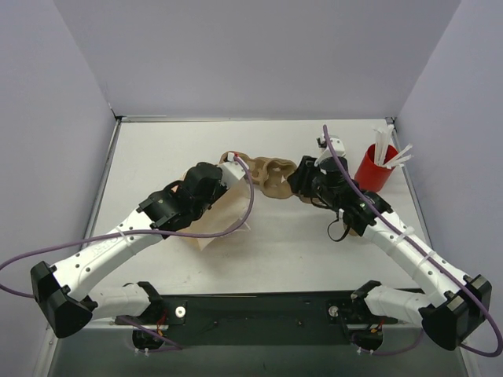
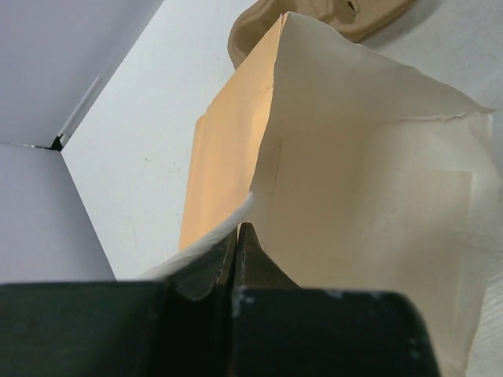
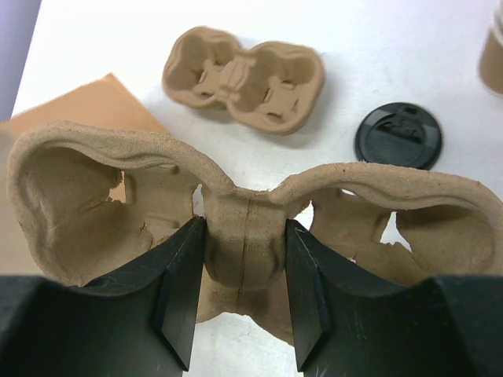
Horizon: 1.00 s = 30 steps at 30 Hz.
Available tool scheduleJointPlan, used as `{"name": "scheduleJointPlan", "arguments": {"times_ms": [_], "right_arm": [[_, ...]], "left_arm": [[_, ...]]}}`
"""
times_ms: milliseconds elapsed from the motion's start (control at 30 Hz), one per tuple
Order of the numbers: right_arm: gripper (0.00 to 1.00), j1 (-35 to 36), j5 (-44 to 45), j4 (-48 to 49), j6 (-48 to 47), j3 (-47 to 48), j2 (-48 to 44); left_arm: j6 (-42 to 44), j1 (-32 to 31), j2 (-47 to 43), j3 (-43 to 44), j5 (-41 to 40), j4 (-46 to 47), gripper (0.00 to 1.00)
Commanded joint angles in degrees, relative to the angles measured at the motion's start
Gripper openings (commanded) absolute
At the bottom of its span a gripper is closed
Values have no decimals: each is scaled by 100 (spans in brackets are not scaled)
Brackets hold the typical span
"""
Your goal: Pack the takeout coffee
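**Both claws clamped; the coffee sits ahead and to the right of the right claw**

Through the right wrist camera I see the right claw (image 3: 244,229) clamped on the middle ridge of a pulp carrier (image 3: 149,149). One pad presses each side of the ridge, and the cup wells spread out left and right of the claw. Straight ahead of the claw a second carrier (image 3: 244,78) lies wells-up on the table (image 3: 377,47). Ahead and to the right lies a black lid (image 3: 398,140), flat. Farther out the same way stands the takeout coffee (image 3: 493,51). The frame edge cuts it down to a sliver of tan wall, and I cannot tell whether it has a lid on.

From overhead I cannot pick out the lid or the coffee with any confidence near the right arm. The two carriers merge into one brown shape between the claws. Only that view shows me the red cup (image 1: 376,166) with its white straws (image 1: 391,149), off to the right of the right claw and apart from it.

The left wrist camera shows the left claw (image 2: 237,234) pinched together on the rim of a paper bag (image 2: 369,204), whose mouth gapes open ahead of the claw. Past the bag's far edge there is a scrap of brown pulp, cropped by the top of the frame. Overhead, the left arm covers most of the bag.
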Motion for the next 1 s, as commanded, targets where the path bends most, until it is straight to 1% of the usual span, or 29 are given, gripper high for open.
{"name": "scheduleJointPlan", "arguments": {"times_ms": [0, 33, 133, 400, 500, 733, 967], "right_arm": [[34, 420, -134, 859, -150, -274, -312], [33, 603, -107, 948, -220, -335, -408], [34, 754, -168, 1265, -370, -573, -584], [33, 921, -1213, 2021, -739, -1117, -1024], [33, 939, -1625, 2048, -906, -1092, -989], [33, 1036, -2365, 2232, -951, -1074, -840], [33, 1317, -2620, 2408, -1047, -1031, -682]], "left_arm": [[-506, -9, 138, 43, 63, 361, 0], [-558, -9, 147, 43, 89, 370, 0], [-664, 0, 173, 87, 98, 388, 0], [-770, 26, 199, 218, 388, 326, 0], [-796, 61, 217, 289, 511, 282, 0], [-849, 193, 191, 412, 766, 229, 0], [-884, 246, 173, 500, 1012, 124, 0]]}}
